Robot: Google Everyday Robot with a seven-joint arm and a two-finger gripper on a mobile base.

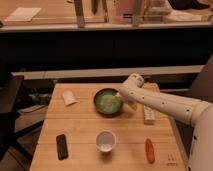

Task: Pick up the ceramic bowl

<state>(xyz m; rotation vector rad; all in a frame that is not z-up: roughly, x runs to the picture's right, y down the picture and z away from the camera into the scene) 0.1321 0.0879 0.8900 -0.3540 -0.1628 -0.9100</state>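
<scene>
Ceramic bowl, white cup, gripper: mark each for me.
ceramic bowl [104, 102], camera view, speckled green inside.
white cup [105, 142], camera view, its inside.
gripper [120, 96], camera view, between fingertips at the bowl's rim nearest the arm.

Arm casing: the arm [161, 103] is white throughout, built of smooth tubular sections with a matte shell.
Section profile: slimmer toward the far end, thickening steadily toward the body.
Joint housing: a rounded white joint cap [133, 83] at the far bend, domed, slightly brighter on its top.
Surface markings: a row of small dark dots along the forearm shell; whether screws or printed marks cannot be told.
Body: a broad white base section [202, 134] at the right edge, plain, curved outline.
Cables: none exposed on the visible sides.
Gripper: the gripper [120, 96] is pale, cream-tinted, small, at the right rim of the ceramic bowl [104, 103].
</scene>
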